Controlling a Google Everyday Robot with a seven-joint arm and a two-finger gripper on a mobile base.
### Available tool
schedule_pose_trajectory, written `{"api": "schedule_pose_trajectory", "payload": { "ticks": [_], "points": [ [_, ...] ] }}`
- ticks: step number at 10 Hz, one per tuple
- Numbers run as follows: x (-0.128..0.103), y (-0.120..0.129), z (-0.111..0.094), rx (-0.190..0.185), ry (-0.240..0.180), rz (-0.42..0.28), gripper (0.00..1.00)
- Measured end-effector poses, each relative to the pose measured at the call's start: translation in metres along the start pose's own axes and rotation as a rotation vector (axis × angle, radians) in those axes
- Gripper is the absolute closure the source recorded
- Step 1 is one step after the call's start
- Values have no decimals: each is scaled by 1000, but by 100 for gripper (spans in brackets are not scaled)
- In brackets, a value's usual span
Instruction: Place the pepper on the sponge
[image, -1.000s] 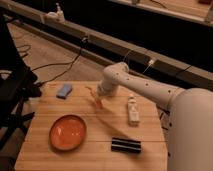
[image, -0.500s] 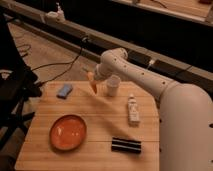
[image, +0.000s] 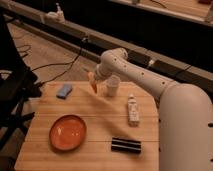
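A small orange pepper (image: 93, 85) hangs point-down above the back of the wooden table (image: 95, 125), with my gripper (image: 94, 76) shut on its upper end. The flat blue sponge (image: 64, 90) lies on the table's back left part, to the left of the pepper and lower. My white arm (image: 135, 70) reaches in from the right.
A white cup (image: 112, 86) stands just right of the gripper. A white bottle (image: 133, 110) lies right of centre. A round orange plate (image: 67, 132) sits front left, a black ribbed bar (image: 125, 145) front right. A black chair (image: 12, 90) is off the left edge.
The gripper has carried the pepper up and leftward, from near the white bottle to the back of the table, closer to the sponge.
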Motion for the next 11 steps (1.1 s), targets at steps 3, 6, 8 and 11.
{"api": "schedule_pose_trajectory", "payload": {
  "ticks": [3, 6, 8, 11],
  "points": [
    [-27, 42, 41, -39, 19, -73, 100],
    [-49, 82, 78, -76, 42, -143, 100],
    [-59, 103, 102, -114, 65, -168, 100],
    [-62, 122, 128, -158, 92, -169, 100]
  ]
}}
